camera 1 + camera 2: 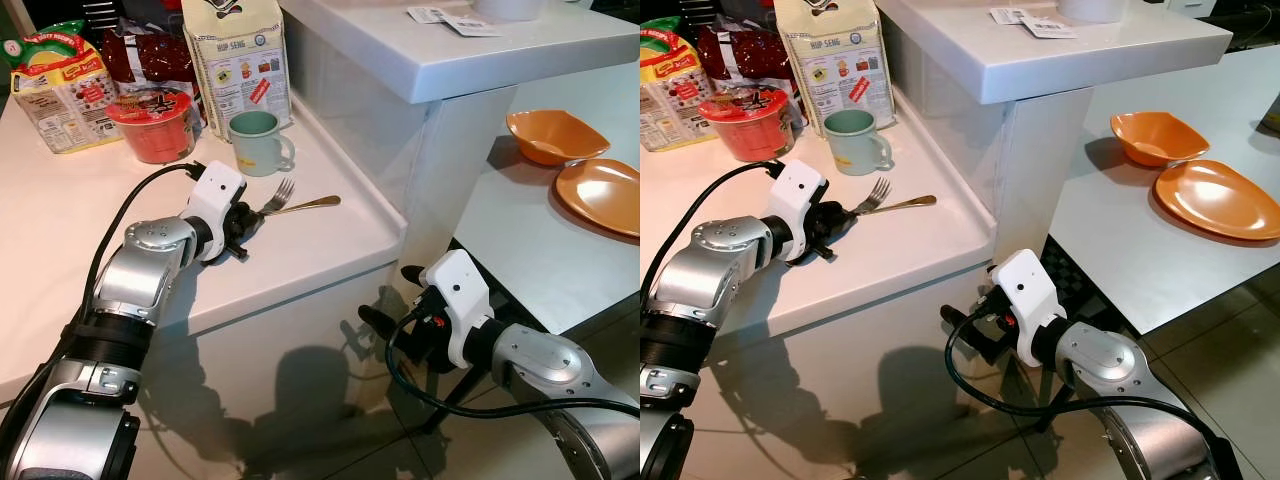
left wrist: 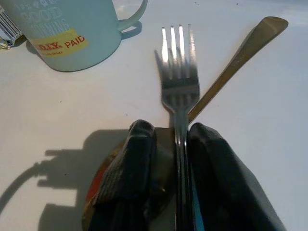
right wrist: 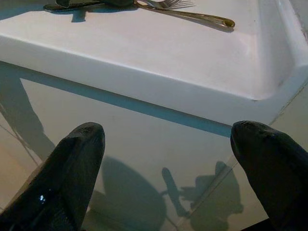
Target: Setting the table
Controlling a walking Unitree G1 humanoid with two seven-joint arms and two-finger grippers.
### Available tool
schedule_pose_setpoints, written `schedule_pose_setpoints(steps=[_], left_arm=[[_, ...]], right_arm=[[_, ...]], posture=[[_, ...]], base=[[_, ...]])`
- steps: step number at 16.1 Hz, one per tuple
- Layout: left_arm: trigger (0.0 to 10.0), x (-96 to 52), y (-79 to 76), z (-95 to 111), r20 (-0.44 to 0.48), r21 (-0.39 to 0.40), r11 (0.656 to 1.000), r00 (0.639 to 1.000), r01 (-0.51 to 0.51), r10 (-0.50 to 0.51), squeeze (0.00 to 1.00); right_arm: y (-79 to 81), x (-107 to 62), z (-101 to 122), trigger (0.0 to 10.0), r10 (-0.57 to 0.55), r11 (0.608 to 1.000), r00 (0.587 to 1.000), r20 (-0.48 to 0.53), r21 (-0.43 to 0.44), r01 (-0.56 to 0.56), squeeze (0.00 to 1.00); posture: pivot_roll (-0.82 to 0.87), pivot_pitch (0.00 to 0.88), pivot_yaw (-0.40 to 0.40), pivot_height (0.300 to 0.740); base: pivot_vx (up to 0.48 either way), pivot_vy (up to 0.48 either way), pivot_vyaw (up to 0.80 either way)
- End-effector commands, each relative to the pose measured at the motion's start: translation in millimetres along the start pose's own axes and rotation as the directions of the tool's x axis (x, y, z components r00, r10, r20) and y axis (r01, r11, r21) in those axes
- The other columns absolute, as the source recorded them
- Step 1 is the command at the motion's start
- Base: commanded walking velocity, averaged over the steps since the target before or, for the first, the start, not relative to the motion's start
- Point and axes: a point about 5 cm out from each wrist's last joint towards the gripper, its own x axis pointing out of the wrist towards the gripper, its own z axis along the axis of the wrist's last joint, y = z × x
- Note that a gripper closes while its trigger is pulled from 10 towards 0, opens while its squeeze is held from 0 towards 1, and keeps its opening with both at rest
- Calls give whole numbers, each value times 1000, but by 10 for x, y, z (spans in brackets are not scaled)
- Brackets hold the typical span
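My left gripper [image 2: 175, 159] stood partly open around a silver fork [image 2: 179, 82] over a gold-handled utensil [image 2: 240, 53], beside a pale green mug [image 2: 67, 31].

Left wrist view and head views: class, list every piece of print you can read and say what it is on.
"PAID", after a half-cut word ending "D.I.Y.": yellow label on the green mug.
Pale "GOOD MORNING" above it: faint, uncertain.
"HUP SENG": cream cracker pack; its small print is unreadable.
Yellow snack bag and red noodle cup: too blurred.

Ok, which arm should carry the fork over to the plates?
Left. The left hand is already around the fork on the counter. The right hand hangs open below the counter edge, holding nothing.
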Motion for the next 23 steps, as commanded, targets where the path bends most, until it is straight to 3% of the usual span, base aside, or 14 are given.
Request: schedule_pose_setpoints(steps=[1, 8, 13, 18, 22, 23], left_arm=[[0, 30, -59, -92, -53, -11, 999, 997, 46, -47, 0], [0, 38, -84, -87, -60, 35, 998, 997, 59, -57, 0], [0, -12, -22, 47, -6, 28, 998, 999, 48, -48, 0], [0, -332, 46, 268, 161, -40, 991, 979, 131, -123, 0], [0, -526, 27, 292, 222, -78, 979, 960, 190, -169, 0], [0, -583, 25, 272, 245, -133, 972, 957, 191, -155, 0]], right_arm=[[10, -20, 23, 10000, 6, 1000, 1000, 3, -14, -6, 0], [4, -12, 18, 10000, 5, 1000, 1000, 0, -15, -5, 0], [-11, -7, 26, 10000, -2, 1000, 1000, 7, -15, 3, 0], [-63, -6, 85, 10000, -32, 999, 998, 51, 2, 32, 0], [-71, 16, 102, 10000, -24, 1000, 998, 62, 5, 24, 0], [-73, 23, 108, 10000, -23, 1000, 997, 68, 7, 23, 0]], posture=[[-25, 0, 11, 740], [-24, 0, 10, 740], [-23, 0, 9, 740], [-14, 0, 7, 740], [-3, 0, 0, 740], [0, 0, 0, 740]], base=[[0, 0, 0], [0, 0, 0], [0, 0, 0], [0, 0, 0], [0, 0, 0], [0, 0, 0]])
